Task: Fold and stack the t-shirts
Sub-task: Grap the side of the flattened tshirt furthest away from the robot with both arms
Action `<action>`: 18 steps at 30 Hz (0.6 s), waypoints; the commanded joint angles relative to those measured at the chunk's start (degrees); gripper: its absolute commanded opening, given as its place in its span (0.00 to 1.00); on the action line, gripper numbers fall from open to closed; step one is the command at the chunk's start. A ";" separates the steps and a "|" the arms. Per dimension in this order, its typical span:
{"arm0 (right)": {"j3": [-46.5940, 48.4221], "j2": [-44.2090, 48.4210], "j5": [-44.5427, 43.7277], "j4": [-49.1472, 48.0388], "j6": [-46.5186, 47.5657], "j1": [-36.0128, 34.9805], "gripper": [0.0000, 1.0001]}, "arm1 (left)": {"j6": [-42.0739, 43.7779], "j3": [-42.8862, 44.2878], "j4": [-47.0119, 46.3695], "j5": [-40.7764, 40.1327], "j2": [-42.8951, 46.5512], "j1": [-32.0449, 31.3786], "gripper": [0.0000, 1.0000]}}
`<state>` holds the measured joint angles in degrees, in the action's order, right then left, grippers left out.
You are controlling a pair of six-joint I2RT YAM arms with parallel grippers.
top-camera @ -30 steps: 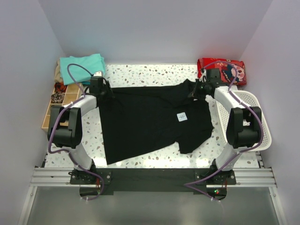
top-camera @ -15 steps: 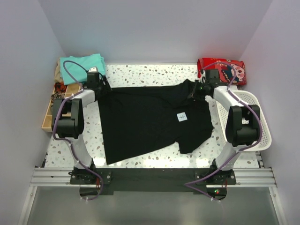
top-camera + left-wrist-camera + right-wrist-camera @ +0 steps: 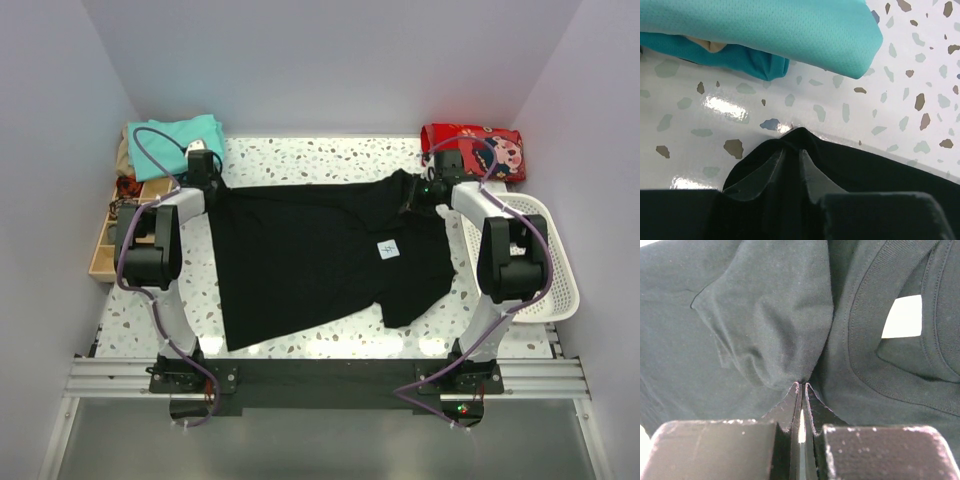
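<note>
Top external: large plain black short-sleeved t-shirt lies spread on speckled terrazzo surface, small white square patch facing up. I see left fingers at its far left corner and right fingers at far right, by collar. Folded teal t-shirts sit in far left corner.

Left wrist: fingers nearly together, black edge pinched into peak between them. Teal stack near, not touching.

Right wrist: fingers fully closed on bunched black cloth beside neck opening.
</note>
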<state>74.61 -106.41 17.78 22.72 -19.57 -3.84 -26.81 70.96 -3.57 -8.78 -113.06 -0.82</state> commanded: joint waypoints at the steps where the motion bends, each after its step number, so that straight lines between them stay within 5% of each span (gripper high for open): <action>1: 2.21 0.33 1.38 -0.48 1.03 -0.12 0.00 | -0.09 2.17 -2.58 -2.21 -1.02 0.03 0.16; 4: 2.38 0.15 1.29 -0.31 1.03 -0.12 0.00 | 0.09 2.52 -2.32 -2.12 -1.38 0.03 0.01; 18: 0.80 5.76 -6.26 -0.48 0.59 -0.03 0.00 | 2.73 -3.28 -1.27 0.08 10.48 -1.47 0.00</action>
<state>74.67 -106.41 16.62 22.72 -19.42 -3.84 -25.56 69.25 -3.33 -8.97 -110.45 -1.48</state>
